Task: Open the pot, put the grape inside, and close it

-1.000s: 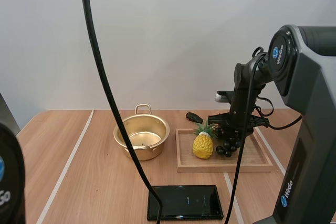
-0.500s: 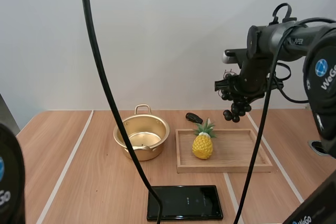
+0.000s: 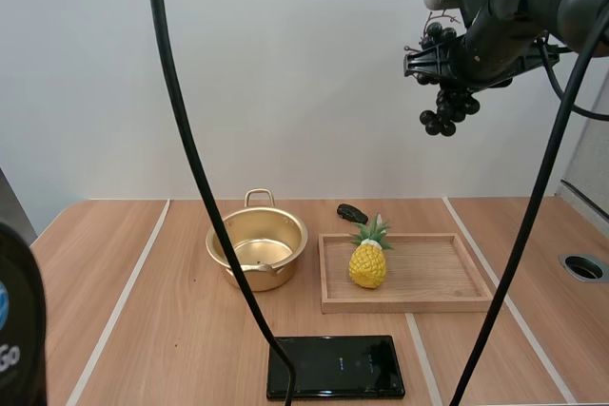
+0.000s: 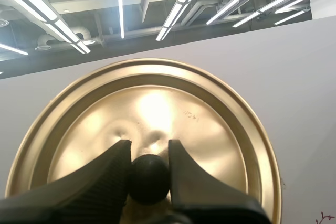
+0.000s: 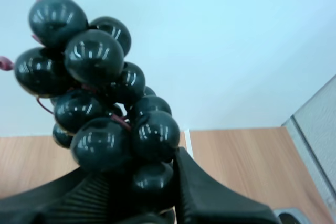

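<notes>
The gold pot stands open on the table, left of the wooden tray. My right gripper hangs high above the tray, shut on a bunch of dark grapes that dangles below it. Close up, the grapes sit pinched between my right gripper fingers. My left gripper is shut on the black knob of the gold lid, whose top side faces the camera.
A toy pineapple stands on the tray's left part. A small dark object lies behind the tray. A black phone lies flat near the table's front edge. A round hole is set in the table at far right.
My right gripper has lifted the grapes from the tray to high above it, drifting slightly right. Pot, pineapple and phone have not moved.
</notes>
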### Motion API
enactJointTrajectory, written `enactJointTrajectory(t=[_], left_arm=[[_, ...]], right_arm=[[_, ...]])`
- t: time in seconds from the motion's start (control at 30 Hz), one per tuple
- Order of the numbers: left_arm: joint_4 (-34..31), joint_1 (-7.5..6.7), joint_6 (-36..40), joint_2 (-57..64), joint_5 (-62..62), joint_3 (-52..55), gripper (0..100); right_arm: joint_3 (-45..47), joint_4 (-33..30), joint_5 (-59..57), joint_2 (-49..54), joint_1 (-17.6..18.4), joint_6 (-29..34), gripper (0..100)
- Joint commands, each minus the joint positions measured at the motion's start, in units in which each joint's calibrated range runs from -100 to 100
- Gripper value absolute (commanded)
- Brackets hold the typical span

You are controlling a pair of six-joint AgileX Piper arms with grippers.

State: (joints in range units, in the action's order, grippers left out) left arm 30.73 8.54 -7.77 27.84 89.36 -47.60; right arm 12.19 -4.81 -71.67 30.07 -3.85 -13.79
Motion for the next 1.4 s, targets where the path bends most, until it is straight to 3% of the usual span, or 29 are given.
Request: enactJointTrajectory(t=[0.0,0.3,0.53,1.1,1.2,1.37], left_arm=[[1.0,0.05,0.61,0.31,-0.22,-0.39,0],[1.0,0.05,0.61,0.31,0.11,-0.39,0],[0.87,0.05,0.61,0.31,2.34,-0.39,0],[0.76,0.05,0.25,0.31,3.93,-0.39,0],[0.76,0.05,0.25,0.31,3.93,-0.39,0],[0.65,0.05,0.25,0.31,4.48,-0.39,0]], right_arm=[[-3.34,2.53,0.98,1.12,-0.1,-3.85,0],[-5.38,22.0,-11.25,0.89,3.7,-28.12,0],[-5.38,28.65,-20.12,-0.35,8.53,-39.24,0],[-5.38,27.5,-18.78,-15.97,18.07,-39.38,0],[-5.38,24.69,-13.88,-19.0,19.42,-36.84,0],[-5.38,14.61,-8.2,-23.21,22.53,-31.8,0]])
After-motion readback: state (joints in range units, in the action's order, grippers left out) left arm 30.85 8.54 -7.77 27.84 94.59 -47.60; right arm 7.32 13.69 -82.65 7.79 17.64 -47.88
